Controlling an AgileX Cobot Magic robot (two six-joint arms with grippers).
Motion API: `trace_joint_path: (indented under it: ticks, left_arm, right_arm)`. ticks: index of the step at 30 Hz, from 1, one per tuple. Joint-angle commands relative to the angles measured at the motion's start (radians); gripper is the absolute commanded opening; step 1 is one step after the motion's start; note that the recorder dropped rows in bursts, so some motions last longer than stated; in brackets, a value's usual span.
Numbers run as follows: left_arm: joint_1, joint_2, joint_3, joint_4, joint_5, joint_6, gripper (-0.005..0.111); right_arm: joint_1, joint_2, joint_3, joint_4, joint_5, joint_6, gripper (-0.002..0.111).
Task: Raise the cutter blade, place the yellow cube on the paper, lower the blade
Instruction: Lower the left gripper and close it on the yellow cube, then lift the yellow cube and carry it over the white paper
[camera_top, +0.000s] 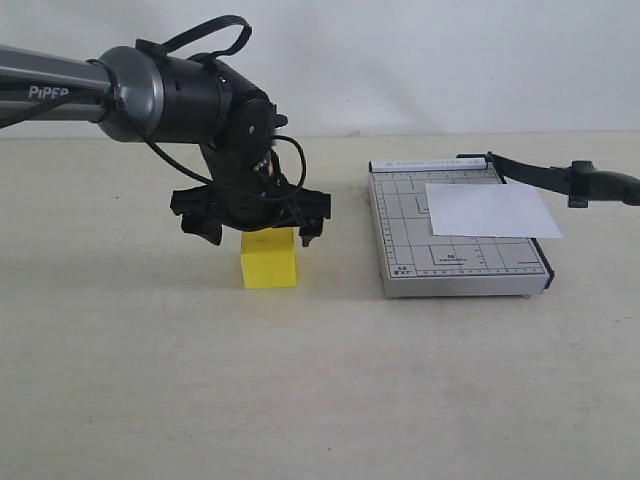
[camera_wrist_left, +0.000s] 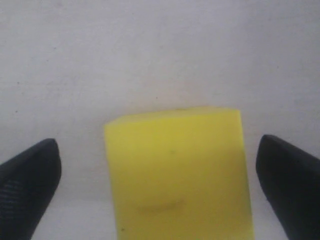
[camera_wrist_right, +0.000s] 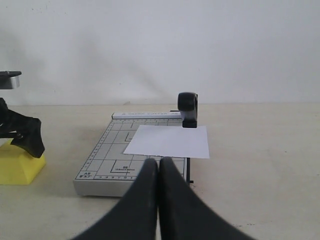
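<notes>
The yellow cube (camera_top: 270, 262) stands on the table left of the grey trimmer board (camera_top: 400, 240). My left gripper (camera_top: 259, 234) hangs open just above it, one finger on each side and neither touching. The left wrist view shows the cube (camera_wrist_left: 177, 170) between the two black fingertips (camera_wrist_left: 27, 190) with gaps on both sides. The white paper (camera_top: 490, 210) lies on the board's right half. The cutter blade (camera_top: 530, 172) is raised, its handle (camera_top: 605, 185) out to the right with nothing holding it. My right gripper (camera_wrist_right: 159, 167) is shut and empty, short of the board's near edge (camera_wrist_right: 107, 165).
A pale wall runs behind the table. In the right wrist view the blade handle (camera_wrist_right: 188, 107) stands above the paper (camera_wrist_right: 170, 141), and the cube (camera_wrist_right: 17, 167) with a left finger (camera_wrist_right: 27, 137) shows at the edge.
</notes>
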Motion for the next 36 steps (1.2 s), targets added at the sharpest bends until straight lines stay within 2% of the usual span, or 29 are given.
trace_joint_path:
  ticks: [1, 5, 8, 16, 19, 24, 29, 36]
  left_arm:
    - [0.001, -0.002, -0.006, 0.004, 0.005, 0.004, 0.108]
    - [0.001, -0.002, -0.006, 0.004, 0.005, 0.004, 0.103]
    - [0.001, -0.002, -0.006, 0.004, 0.005, 0.004, 0.088]
    - [0.001, -0.002, -0.006, 0.004, 0.009, 0.004, 0.024]
    - [0.001, -0.002, -0.006, 0.004, 0.009, 0.007, 0.005]
    - [-0.002, -0.004, -0.045, -0.028, 0.009, 0.025, 0.004]
    - [-0.049, -0.004, -0.196, -0.095, 0.013, 0.268, 0.004]
    - [-0.116, 0.018, -0.378, -0.095, -0.052, 0.371, 0.004]
  right_arm:
    - [0.001, -0.006, 0.0, -0.007, -0.004, -0.005, 0.0]
    - [0.001, -0.006, 0.0, -0.007, -0.004, -0.005, 0.0]
    - [0.001, -0.006, 0.0, -0.007, -0.004, -0.005, 0.0]
    - [0.001, -0.006, 0.0, -0.007, -0.004, -0.005, 0.0]
    - [0.001, -0.006, 0.0, -0.007, -0.004, -0.005, 0.0]
    - [0.001, -0.006, 0.0, -0.007, -0.004, -0.005, 0.0]
    - [0.001, -0.006, 0.0, -0.007, -0.004, -0.005, 0.0]
    - [0.001, -0.006, 0.0, -0.007, -0.004, -0.005, 0.0]
